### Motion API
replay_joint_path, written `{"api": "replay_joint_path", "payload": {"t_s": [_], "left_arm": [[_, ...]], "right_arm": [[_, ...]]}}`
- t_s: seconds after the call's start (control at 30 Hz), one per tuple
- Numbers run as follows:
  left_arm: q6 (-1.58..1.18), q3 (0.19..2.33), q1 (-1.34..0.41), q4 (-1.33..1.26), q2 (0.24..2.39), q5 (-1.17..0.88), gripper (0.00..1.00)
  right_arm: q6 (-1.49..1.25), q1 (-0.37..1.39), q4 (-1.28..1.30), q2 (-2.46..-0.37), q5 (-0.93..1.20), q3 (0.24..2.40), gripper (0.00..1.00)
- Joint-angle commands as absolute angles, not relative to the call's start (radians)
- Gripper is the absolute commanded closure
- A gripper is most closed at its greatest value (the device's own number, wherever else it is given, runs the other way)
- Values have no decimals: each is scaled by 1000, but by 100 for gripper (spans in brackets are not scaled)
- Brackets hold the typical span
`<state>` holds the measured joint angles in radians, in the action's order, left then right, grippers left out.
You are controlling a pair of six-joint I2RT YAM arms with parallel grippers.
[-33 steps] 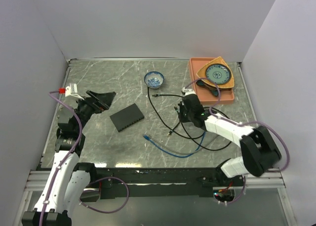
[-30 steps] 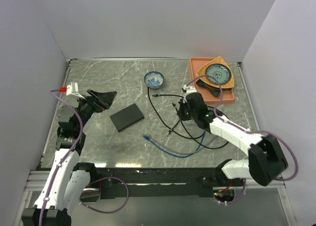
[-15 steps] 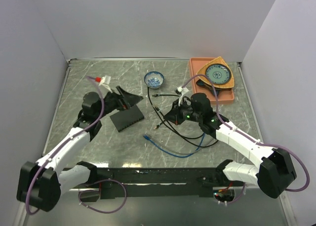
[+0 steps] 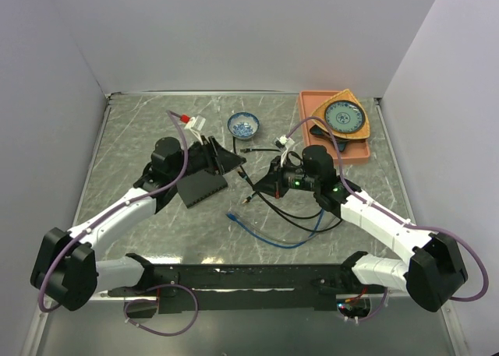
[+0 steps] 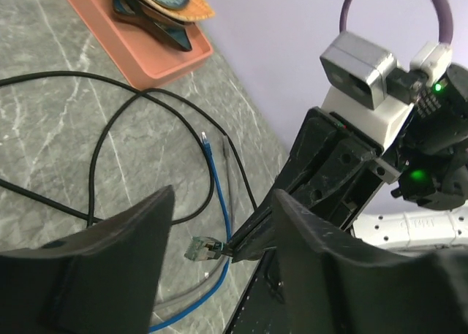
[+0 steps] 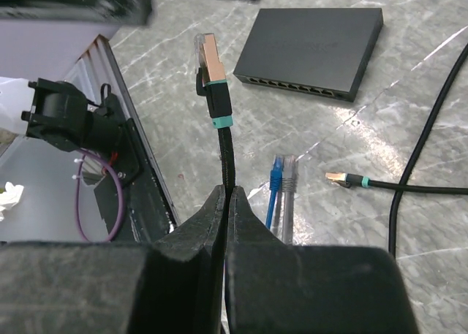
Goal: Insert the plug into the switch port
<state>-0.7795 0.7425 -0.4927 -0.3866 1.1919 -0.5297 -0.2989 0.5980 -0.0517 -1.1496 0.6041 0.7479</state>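
Observation:
The switch (image 4: pixel 200 186), a flat black box, lies left of centre; its socket row shows in the right wrist view (image 6: pixel 314 52). My right gripper (image 4: pixel 261 186) is shut on a black cable just behind the plug (image 4: pixel 248 199) and holds it above the table, right of the switch. In the right wrist view the gripper (image 6: pixel 225 195) pinches the cable, and the gold-topped plug with a teal band (image 6: pixel 208 60) sticks up to the left of the sockets. My left gripper (image 4: pixel 228 161) is open and empty, over the switch's far right corner. In the left wrist view this gripper (image 5: pixel 223 202) frames the plug (image 5: pixel 203 248).
An orange tray (image 4: pixel 312 130) with a patterned plate (image 4: pixel 345 116) stands at the back right. A small blue bowl (image 4: pixel 243 125) sits behind the grippers. A blue cable (image 4: pixel 273 239) and black cables loop on the table; blue and grey plugs (image 6: pixel 281 175) and another gold plug (image 6: pixel 340 178) lie near the switch.
My left arm has swung from the left side toward the centre, to above the switch. My right gripper has moved left with the plug, toward the switch.

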Motion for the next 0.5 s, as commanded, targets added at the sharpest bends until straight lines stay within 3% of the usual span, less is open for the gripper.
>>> {"api": "replay_joint_path", "payload": {"t_s": [0.0,0.1,0.47], "left_arm": [[-719,807,-514,-408,1224,-586,44],[-692,828,-525,-376,1247,-592,51],[-664,836,-531,-347,1267,-594,53]], "right_arm": [[-311,603,-109,-1115,621,792,100],[-313,601,-103,-1111,618,792,100],[-299,598,-77,-1059,555,785,100]]}}
